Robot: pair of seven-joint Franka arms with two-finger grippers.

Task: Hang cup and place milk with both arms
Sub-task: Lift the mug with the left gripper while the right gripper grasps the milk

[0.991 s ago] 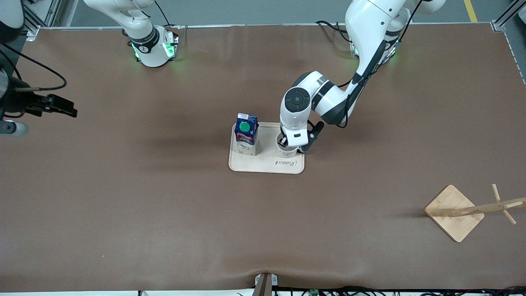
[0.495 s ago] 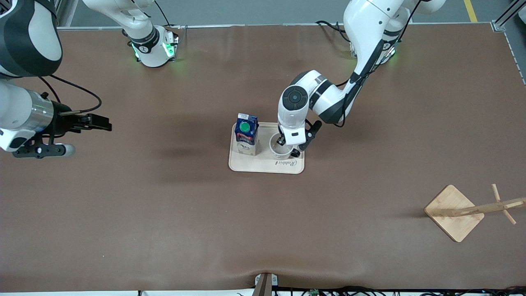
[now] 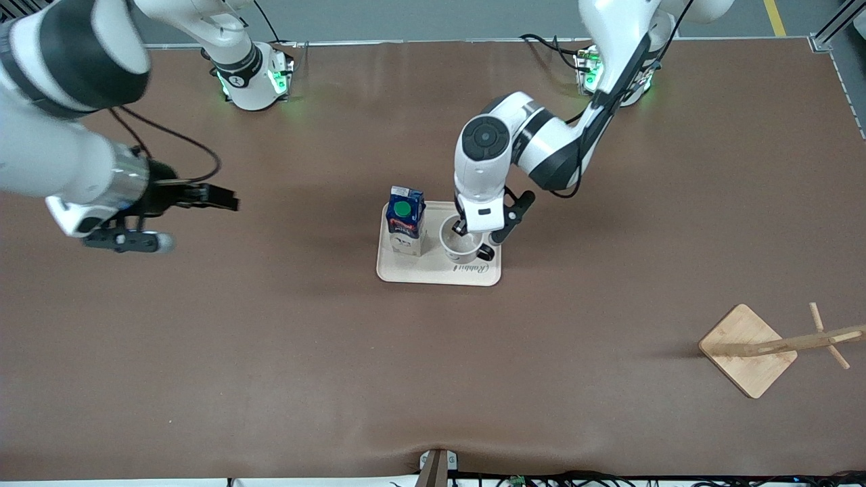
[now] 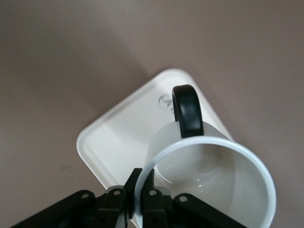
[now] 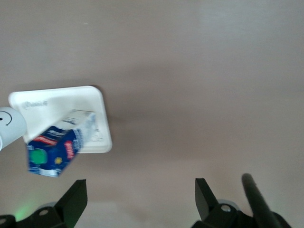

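Here the right hand (image 3: 226,200) hung over bare brown tabletop (image 3: 270,352) at the middle left of the front frame, its two black fingers (image 5: 73,202) standing wide apart with nothing between them, as the right wrist view also showed. Toward the centre of the frame a pale tray (image 3: 419,270) lay flat on the tabletop. On the tray's end toward the right arm stood the milk (image 3: 404,222), upright, dark blue with its green cap on top; the right wrist view caught the milk (image 5: 57,147) on the tray (image 5: 57,102) too. Just beside the carton, over the tray's end toward the left arm, was the cup (image 3: 461,245), white, its black handle (image 3: 485,253) pointing to the tray's corner. The left hand (image 3: 463,228) had come from the upper right of the frame and was clamped on the cup's rim, one finger inside and one outside; the left wrist view showed the fingers (image 4: 153,202) pinching the wall of the cup (image 4: 209,180) over the tray (image 4: 118,137). The cup was held up off the tray. At the lower right of the frame stood a wooden rack (image 3: 747,350), well apart from the tray.
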